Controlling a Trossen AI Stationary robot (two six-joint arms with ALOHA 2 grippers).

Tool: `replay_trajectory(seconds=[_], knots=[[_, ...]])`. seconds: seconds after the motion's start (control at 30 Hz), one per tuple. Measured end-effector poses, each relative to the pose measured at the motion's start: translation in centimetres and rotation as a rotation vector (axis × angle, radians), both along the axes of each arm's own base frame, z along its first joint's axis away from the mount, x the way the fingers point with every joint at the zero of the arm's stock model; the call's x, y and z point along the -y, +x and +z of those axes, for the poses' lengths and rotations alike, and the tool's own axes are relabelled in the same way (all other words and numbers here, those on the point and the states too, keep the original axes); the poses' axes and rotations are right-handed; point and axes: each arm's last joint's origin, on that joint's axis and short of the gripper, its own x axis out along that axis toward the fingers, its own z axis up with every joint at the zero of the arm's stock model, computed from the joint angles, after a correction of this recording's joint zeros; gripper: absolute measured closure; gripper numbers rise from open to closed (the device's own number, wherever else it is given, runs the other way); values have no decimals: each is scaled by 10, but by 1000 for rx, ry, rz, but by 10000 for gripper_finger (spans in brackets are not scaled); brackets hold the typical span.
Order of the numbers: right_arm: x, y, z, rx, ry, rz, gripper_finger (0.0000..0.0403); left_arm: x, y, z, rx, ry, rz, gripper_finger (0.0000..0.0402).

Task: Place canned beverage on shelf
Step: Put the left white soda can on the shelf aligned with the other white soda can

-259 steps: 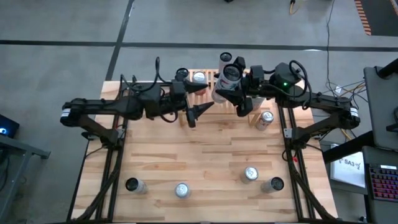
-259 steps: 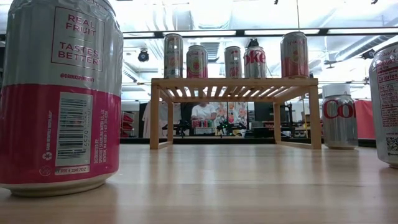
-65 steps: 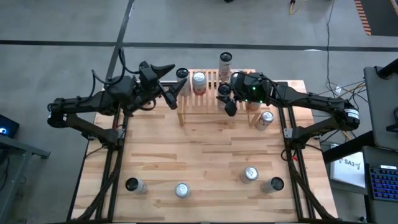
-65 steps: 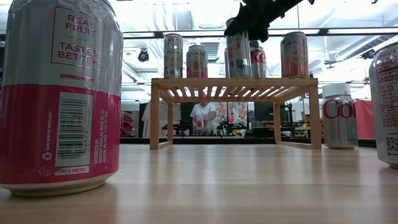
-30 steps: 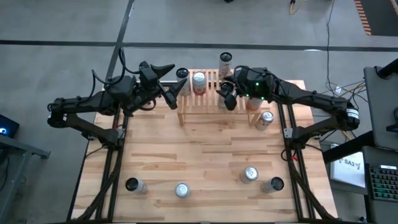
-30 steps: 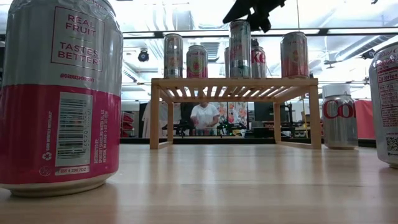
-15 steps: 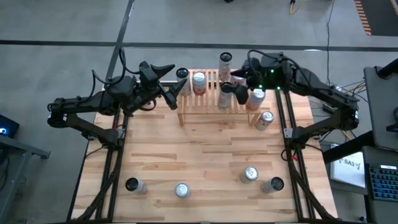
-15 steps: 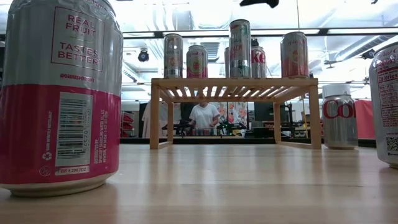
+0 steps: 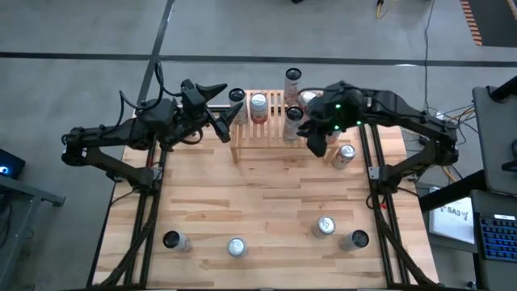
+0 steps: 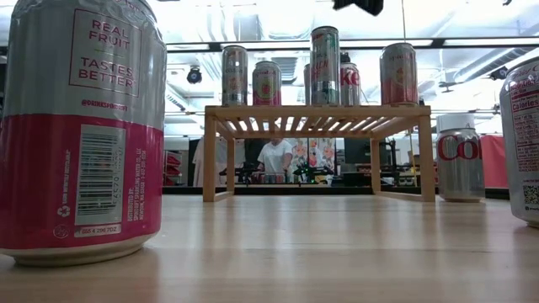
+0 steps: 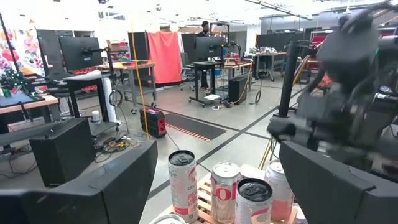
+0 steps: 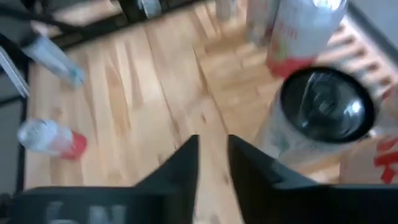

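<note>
With my right gripper (image 12: 211,158) nearly clenched on nothing above the shelf (image 9: 271,133), that can (image 9: 292,123) stands placed; next I fetch another.

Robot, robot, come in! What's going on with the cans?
Right gripper empty, fingers nearly together, above the table beside the shelf. Newest can standing on shelf. Left gripper open, waiting by shelf's left end.

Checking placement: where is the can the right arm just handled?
It stands upright on the shelf, the tall silver can at the front right of centre, ahead of a Coke can; nothing grips it.
</note>
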Motion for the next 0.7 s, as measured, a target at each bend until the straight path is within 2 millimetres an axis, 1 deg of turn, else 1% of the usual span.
replay_trajectory(seconds=[0.07,0.1,0.13,0.3,0.4,0.7], knots=[[1,5,-9,-51,-1,9,367,0,0,0,0,0,0,79],[2,8,-12,-71,-10,10,381,0,0,0,-1,0,0,79],[3,11,-15,-83,-17,4,385,0,0,0,-2,0,0,79],[8,25,-27,-139,-62,-27,392,0,2,-2,-9,0,0,79],[11,31,-32,-164,-80,-47,393,0,7,-5,-22,0,0,79],[15,32,-34,-199,-176,-105,394,0,20,-13,-48,-8,-1,79]])
